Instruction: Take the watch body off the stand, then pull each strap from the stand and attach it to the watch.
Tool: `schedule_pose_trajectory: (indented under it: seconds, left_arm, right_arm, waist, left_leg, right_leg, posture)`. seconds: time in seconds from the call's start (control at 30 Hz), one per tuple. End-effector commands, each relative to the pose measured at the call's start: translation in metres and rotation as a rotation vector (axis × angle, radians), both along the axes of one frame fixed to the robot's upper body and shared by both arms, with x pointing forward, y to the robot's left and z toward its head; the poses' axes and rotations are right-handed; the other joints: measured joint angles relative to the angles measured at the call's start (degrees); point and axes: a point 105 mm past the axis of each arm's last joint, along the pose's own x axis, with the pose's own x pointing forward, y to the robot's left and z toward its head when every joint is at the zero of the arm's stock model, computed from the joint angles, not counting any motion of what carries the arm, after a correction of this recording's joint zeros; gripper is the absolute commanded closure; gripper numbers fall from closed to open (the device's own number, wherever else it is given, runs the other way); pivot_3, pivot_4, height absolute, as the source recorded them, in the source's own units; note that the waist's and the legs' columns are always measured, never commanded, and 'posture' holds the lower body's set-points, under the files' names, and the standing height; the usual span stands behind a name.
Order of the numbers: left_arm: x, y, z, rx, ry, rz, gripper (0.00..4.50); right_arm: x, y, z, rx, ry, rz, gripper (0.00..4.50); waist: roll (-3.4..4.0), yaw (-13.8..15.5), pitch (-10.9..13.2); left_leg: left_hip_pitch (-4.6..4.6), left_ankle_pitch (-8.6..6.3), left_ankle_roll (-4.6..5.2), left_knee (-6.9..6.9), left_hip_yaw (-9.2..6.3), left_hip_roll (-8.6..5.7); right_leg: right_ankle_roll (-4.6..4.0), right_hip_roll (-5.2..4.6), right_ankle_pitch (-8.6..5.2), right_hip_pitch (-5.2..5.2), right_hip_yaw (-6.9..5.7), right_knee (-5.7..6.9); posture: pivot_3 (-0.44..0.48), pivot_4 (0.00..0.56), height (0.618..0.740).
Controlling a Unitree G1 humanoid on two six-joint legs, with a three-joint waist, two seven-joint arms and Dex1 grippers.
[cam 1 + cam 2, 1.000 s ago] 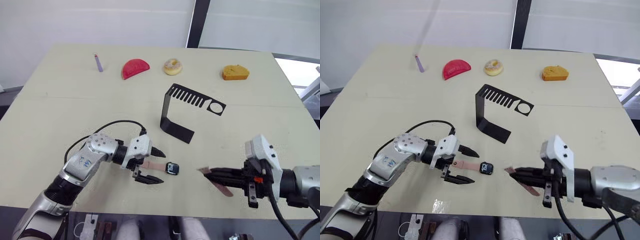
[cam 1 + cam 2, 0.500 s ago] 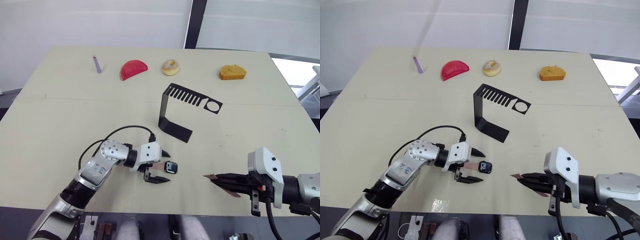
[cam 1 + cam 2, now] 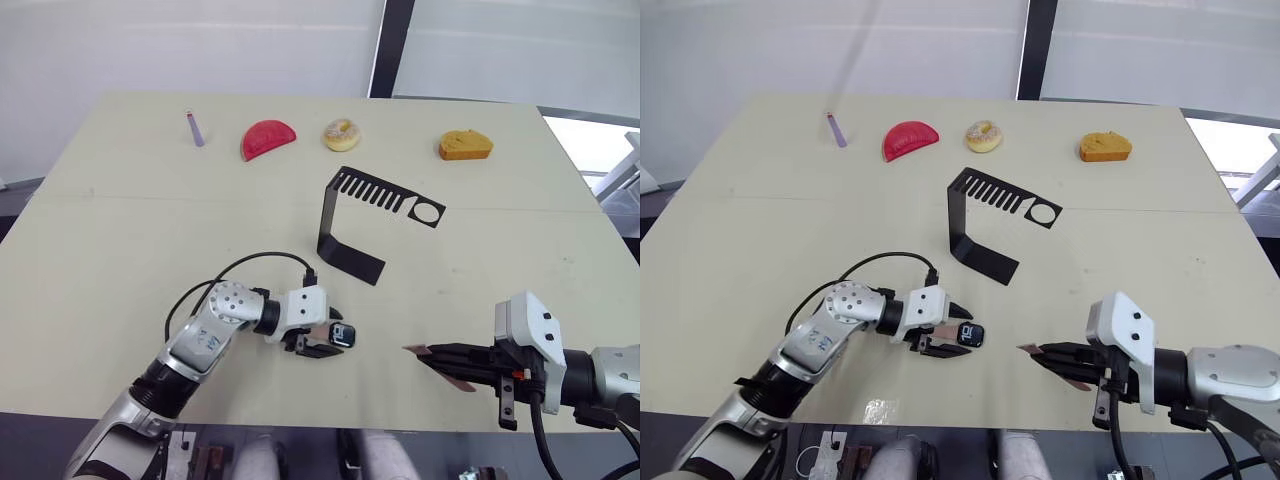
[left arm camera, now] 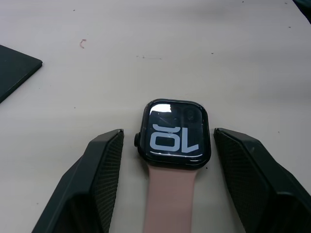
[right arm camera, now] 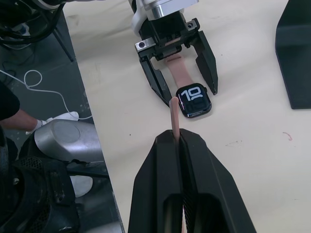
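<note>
**Second strap lined up for the watch**

The watch body (image 4: 172,133) lies on the table (image 3: 120,230), 1 strap (image 4: 170,204) attached, between the left gripper (image 4: 167,170)'s part-open fingers, seemingly to steady it. The right gripper (image 5: 176,141) pinches the second strap (image 5: 174,116), aimed at the free end.

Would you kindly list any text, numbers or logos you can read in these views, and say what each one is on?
"10": light digits on the dark screen of the watch body, upside down in the left wrist view.
A small blue mark on the left forearm is too small to read.
Nothing else legible.
</note>
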Motion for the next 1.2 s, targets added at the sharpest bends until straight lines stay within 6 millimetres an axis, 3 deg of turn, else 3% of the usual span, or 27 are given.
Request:
schedule_pose_trajectory:
  seconds: [0.03,0.33,0.5,0.67,0.8,0.97,1.2]
  left_arm:
    - [-0.004,-0.004,0.000,0.003,-0.005,-0.002,1.27]
    - [-0.004,-0.006,-0.002,0.007,-0.005,0.014,1.27]
    - [-0.004,-0.005,-0.003,0.003,0.016,0.017,2.91]
    - [-0.002,-0.002,0.002,-0.027,0.142,0.038,2.91]
    - [0.000,0.003,0.024,-0.127,0.434,0.049,2.91]
    - [0.009,0.009,0.044,-0.194,0.671,0.080,2.91]
    - [0.018,0.009,0.055,-0.247,0.775,0.108,2.91]
  right_arm:
    - [-0.002,0.005,0.005,0.016,-0.025,0.010,4.50]
    - [0.001,0.004,0.006,0.023,-0.026,0.000,4.50]
    - [0.001,0.002,0.006,0.007,-0.036,0.001,4.50]
    - [0.007,0.001,0.011,-0.033,-0.119,-0.002,4.50]
    - [0.012,0.008,0.013,-0.091,-0.222,0.034,4.50]
    - [0.019,0.018,0.009,-0.217,-0.373,0.092,4.50]
    - [0.037,0.027,0.004,-0.358,-0.580,0.126,4.50]
  waist:
    - [0.00,0.0,0.0]
    - [-0.01,0.0,0.0]
    - [-0.01,0.0,0.0]
    - [-0.02,-0.1,0.0]
    - [-0.02,-0.1,0.0]
    - [-0.02,-0.2,0.0]
    - [-0.02,-0.1,0.0]
  left_leg:
    - [0.00,0.00,0.01,0.03,0.00,0.00]
    - [0.02,-0.02,0.03,0.14,0.00,0.00]
    - [0.02,-0.02,0.03,0.16,0.00,0.00]
    - [0.07,-0.02,0.02,0.18,0.01,0.00]
    - [0.10,-0.02,0.01,0.24,0.04,-0.01]
    - [0.09,-0.01,0.00,0.29,0.04,-0.06]
    - [0.07,0.00,-0.03,0.35,0.06,-0.08]
  right_leg:
    - [0.00,0.00,0.00,0.01,0.00,0.02]
    - [0.00,-0.01,0.00,0.04,0.00,0.09]
    - [0.00,-0.01,0.00,0.04,0.00,0.13]
    - [0.00,-0.01,0.00,0.05,0.02,0.22]
    - [-0.04,0.01,-0.03,0.04,0.02,0.31]
    - [-0.05,0.02,-0.04,0.01,0.02,0.36]
    - [-0.05,0.00,-0.05,-0.04,0.01,0.42]
  posture:
    - [0.000,0.150,0.737]
    - [0.000,0.150,0.737]
    - [0.000,0.150,0.737]
    - [0.000,0.150,0.737]
    - [0.000,0.150,0.737]
    - [0.000,0.150,0.737]
    - [0.000,0.150,0.737]
